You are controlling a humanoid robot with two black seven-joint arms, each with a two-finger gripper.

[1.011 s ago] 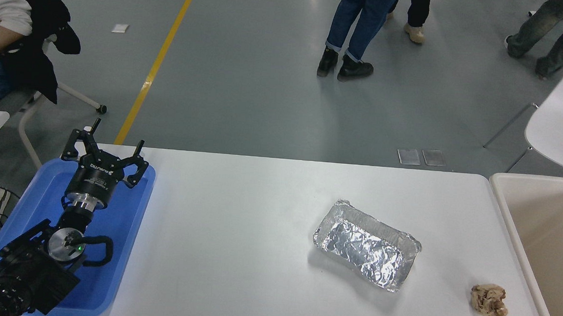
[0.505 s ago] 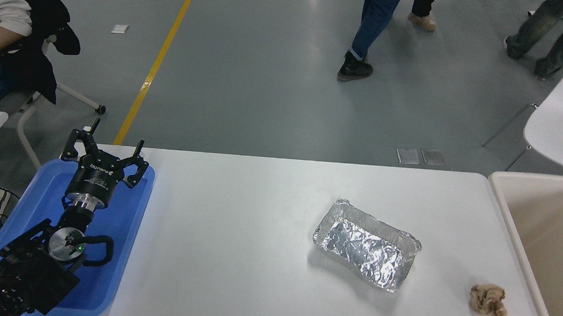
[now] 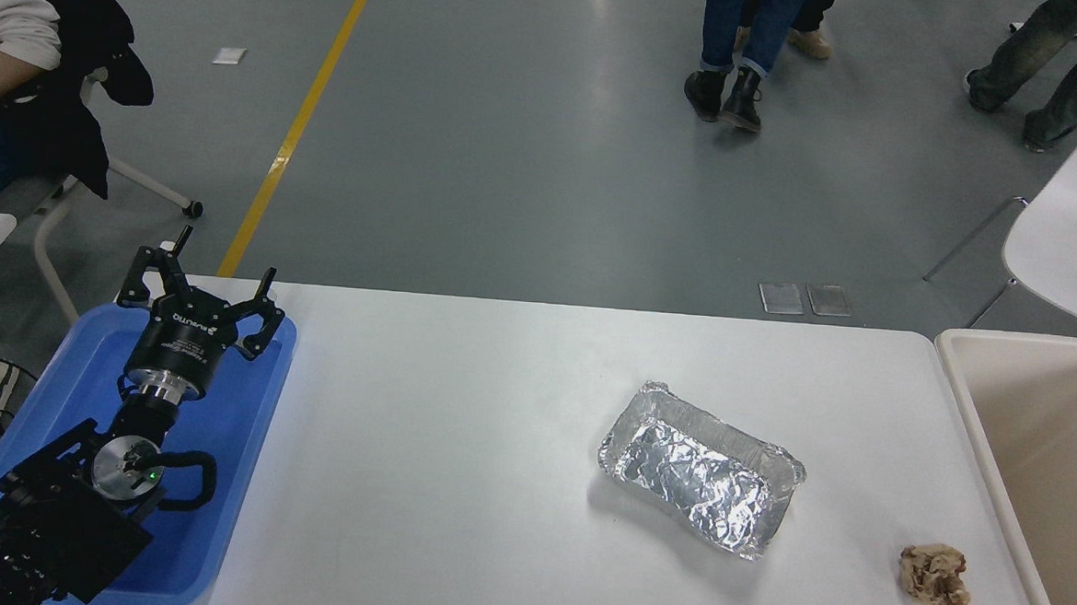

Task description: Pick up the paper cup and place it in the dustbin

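The paper cup does not show anywhere in the head view. The cream-beige dustbin (image 3: 963, 380) stands at the table's right edge, partly cut off by the picture, and the part of its inside that shows holds nothing. My left gripper (image 3: 203, 280) is parked at the lower left over the blue tray (image 3: 246, 435), its fingers spread open and holding nothing. My right arm and gripper are out of view.
A crinkled silver foil tray (image 3: 700, 468) lies right of the table's middle. A crumpled brownish paper wad (image 3: 934, 574) lies near the front right, close to the dustbin. People stand on the floor beyond the table; a person sits at the far left.
Neither the left arm nor anything on the table has moved. Only the people walking on the floor beyond the table have shifted.
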